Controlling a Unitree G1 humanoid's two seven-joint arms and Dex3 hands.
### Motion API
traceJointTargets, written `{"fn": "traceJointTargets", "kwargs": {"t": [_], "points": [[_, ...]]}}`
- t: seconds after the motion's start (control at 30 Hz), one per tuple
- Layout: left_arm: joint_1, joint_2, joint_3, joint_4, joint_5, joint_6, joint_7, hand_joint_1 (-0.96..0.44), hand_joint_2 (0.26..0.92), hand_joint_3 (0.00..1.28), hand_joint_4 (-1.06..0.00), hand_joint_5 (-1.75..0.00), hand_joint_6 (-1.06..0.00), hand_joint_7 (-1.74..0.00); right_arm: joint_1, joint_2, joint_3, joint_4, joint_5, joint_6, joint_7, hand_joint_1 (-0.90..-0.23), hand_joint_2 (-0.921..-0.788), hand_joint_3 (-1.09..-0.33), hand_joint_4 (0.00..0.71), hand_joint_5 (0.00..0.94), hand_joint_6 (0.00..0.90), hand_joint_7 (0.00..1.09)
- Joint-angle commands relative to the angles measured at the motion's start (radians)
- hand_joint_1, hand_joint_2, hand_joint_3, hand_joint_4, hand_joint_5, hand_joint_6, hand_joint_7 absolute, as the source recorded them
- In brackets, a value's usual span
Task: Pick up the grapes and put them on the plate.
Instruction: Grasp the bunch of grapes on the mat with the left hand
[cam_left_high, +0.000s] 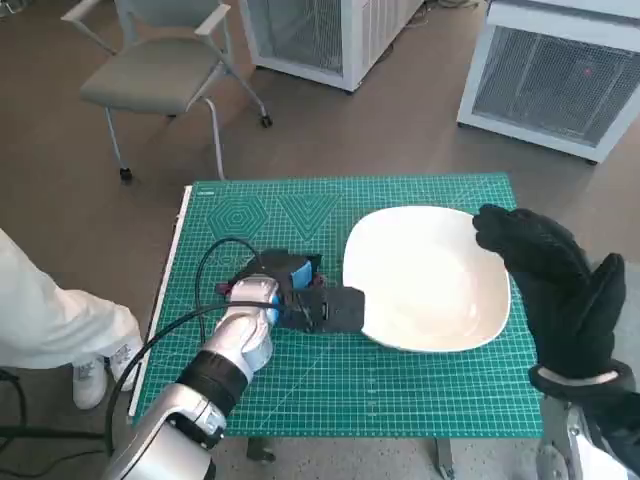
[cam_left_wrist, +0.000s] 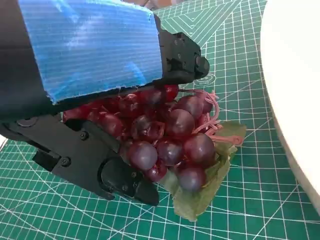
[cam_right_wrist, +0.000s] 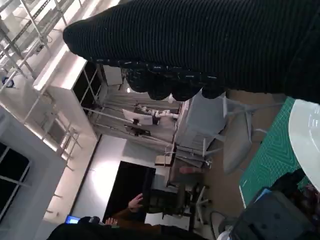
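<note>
The left hand (cam_left_wrist: 95, 100) grasps the bunch of red grapes (cam_left_wrist: 167, 140) low on the green cutting mat (cam_left_high: 330, 390), just beside the white plate (cam_left_high: 430, 280), grapes and leaf touching the mat. The right hand (cam_left_high: 555, 290), in its black glove, hovers released over the plate's far-right rim, fingers apart. The mat covers the worktop; brown floor lies around it. A grey chair (cam_left_high: 165, 70) and white cabinets (cam_left_high: 560, 75) stand beyond, and a person's white-clad leg (cam_left_high: 50, 310) is at the left.
</note>
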Motion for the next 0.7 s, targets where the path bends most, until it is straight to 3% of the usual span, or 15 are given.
{"fn": "traceJointTargets", "kwargs": {"t": [0.03,0.33,0.4,0.47,0.5,0.6,0.7], "points": [[-0.028,0.000,-0.006,0.020,-0.016,-0.006,0.011,-0.01,0.811,0.03,-0.25,-0.03,-0.23,0.00,0.022,-0.001,-0.002,0.006,0.014,0.016,0.007,-0.495,-0.921,-0.578,0.369,0.595,0.169,0.94],[-0.045,-0.006,-0.004,0.064,-0.032,-0.020,0.027,0.02,0.835,0.04,-0.27,-0.06,-0.23,0.00,0.021,0.000,0.000,0.002,0.013,0.022,0.003,-0.495,-0.921,-0.578,0.367,0.598,0.169,0.94],[-0.051,-0.008,-0.002,0.077,-0.037,-0.022,0.047,0.11,0.808,0.21,-0.31,-0.46,-0.24,0.00,0.021,0.000,0.000,0.000,0.013,0.026,0.001,-0.495,-0.921,-0.578,0.367,0.599,0.169,0.94],[-0.052,-0.007,-0.003,0.077,-0.038,-0.020,0.071,0.25,0.724,0.53,-0.36,-1.09,-0.28,-0.01,0.021,-0.001,-0.001,-0.001,0.013,0.028,0.000,-0.495,-0.921,-0.578,0.367,0.599,0.169,0.94],[-0.051,-0.007,-0.003,0.077,-0.039,-0.020,0.082,0.30,0.682,0.67,-0.37,-1.31,-0.30,-0.01,0.021,-0.001,-0.001,-0.002,0.013,0.029,0.000,-0.495,-0.921,-0.578,0.367,0.599,0.169,0.94],[-0.045,-0.006,-0.007,0.073,-0.038,-0.021,0.105,0.36,0.636,0.84,-0.38,-1.61,-0.33,-0.02,0.020,-0.001,-0.003,-0.002,0.013,0.030,0.001,-0.495,-0.921,-0.578,0.366,0.599,0.169,0.94],[-0.027,0.002,-0.018,0.048,-0.028,-0.023,0.131,0.37,0.655,0.85,-0.36,-1.70,-0.34,-0.02,0.018,-0.003,-0.005,0.002,0.013,0.029,0.003,-0.495,-0.921,-0.578,0.366,0.600,0.169,0.94]]}}
